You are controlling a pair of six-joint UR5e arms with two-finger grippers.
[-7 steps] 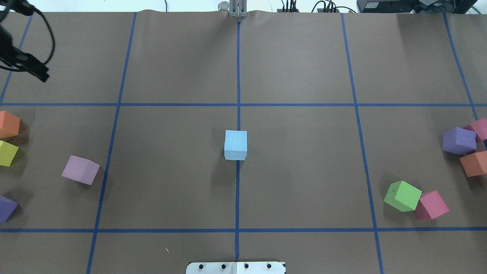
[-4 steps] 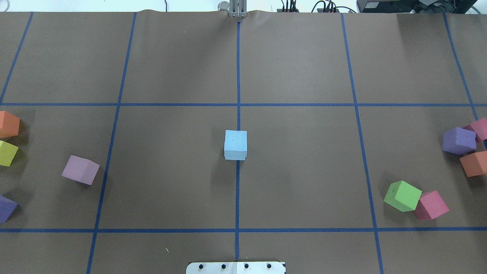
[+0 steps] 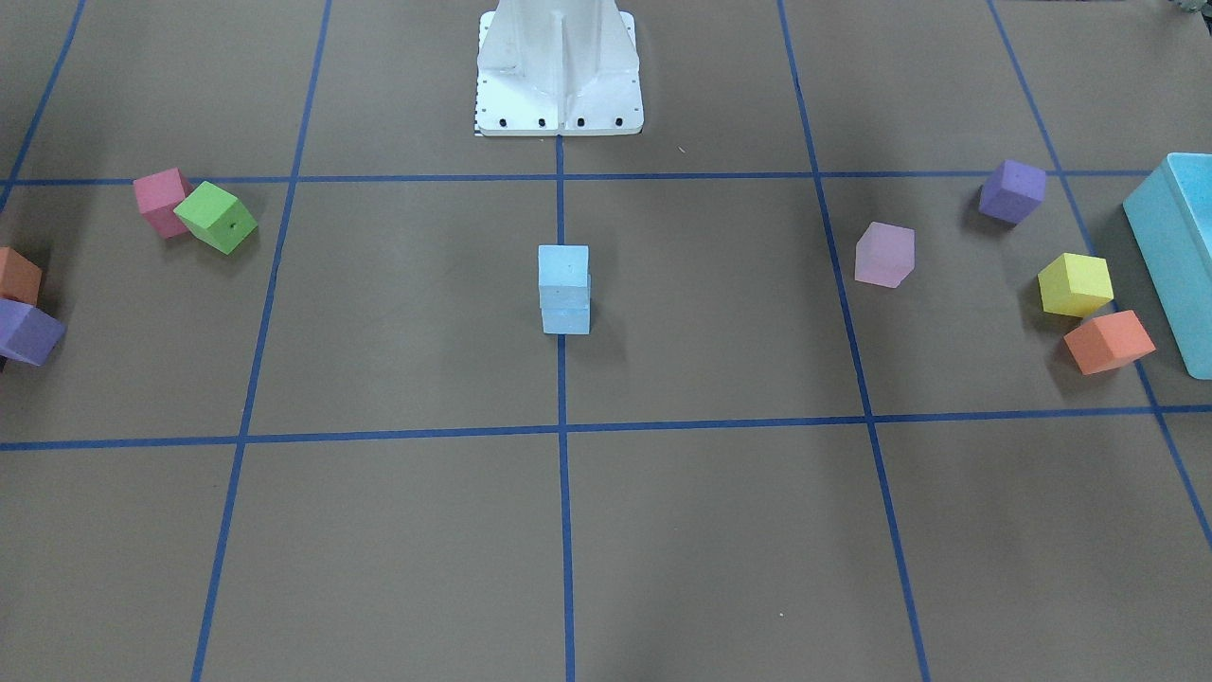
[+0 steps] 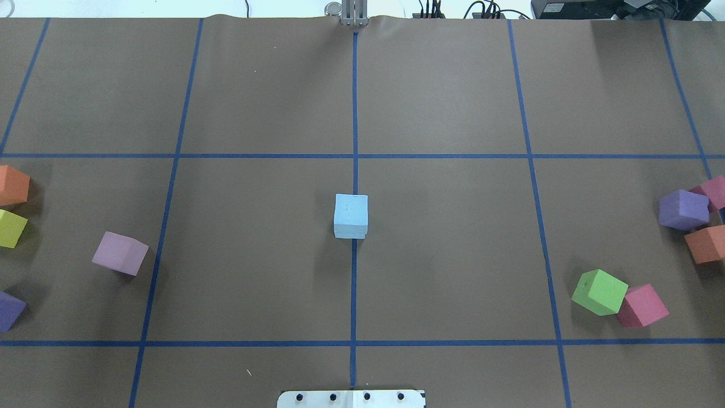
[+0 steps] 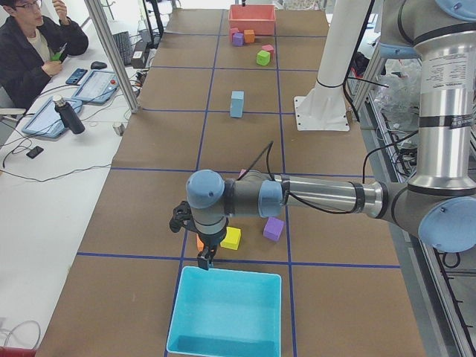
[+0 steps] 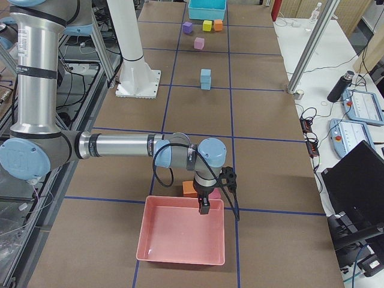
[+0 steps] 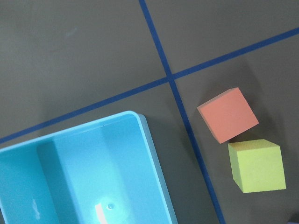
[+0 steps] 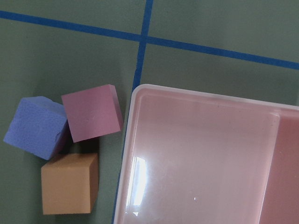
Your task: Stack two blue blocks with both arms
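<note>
The two blue blocks stand stacked at the table's middle on the centre tape line: the upper block [image 3: 563, 267] [image 4: 350, 209] sits squarely on the lower block [image 3: 566, 318]. The stack also shows in the exterior left view [image 5: 237, 104] and the exterior right view [image 6: 206, 79]. No gripper is near it. My left gripper [image 5: 206, 260] hangs over the teal box's near rim, far from the stack. My right gripper [image 6: 204, 207] hangs over the pink tray's rim. I cannot tell whether either is open or shut.
A teal box [image 3: 1179, 256] [image 7: 79, 172] sits at my left end, with orange [image 7: 228, 115], yellow [image 7: 258, 165], purple and pale purple [image 4: 120, 253] cubes nearby. A pink tray [image 8: 205, 158] sits at my right end, with purple, pink, orange and green [image 4: 599, 291] cubes. The white pedestal [image 3: 559, 66] stands behind the stack.
The left arm's black gripper and cable, at the overhead view's top left one second ago, have left that view. The blue stack has not moved.
</note>
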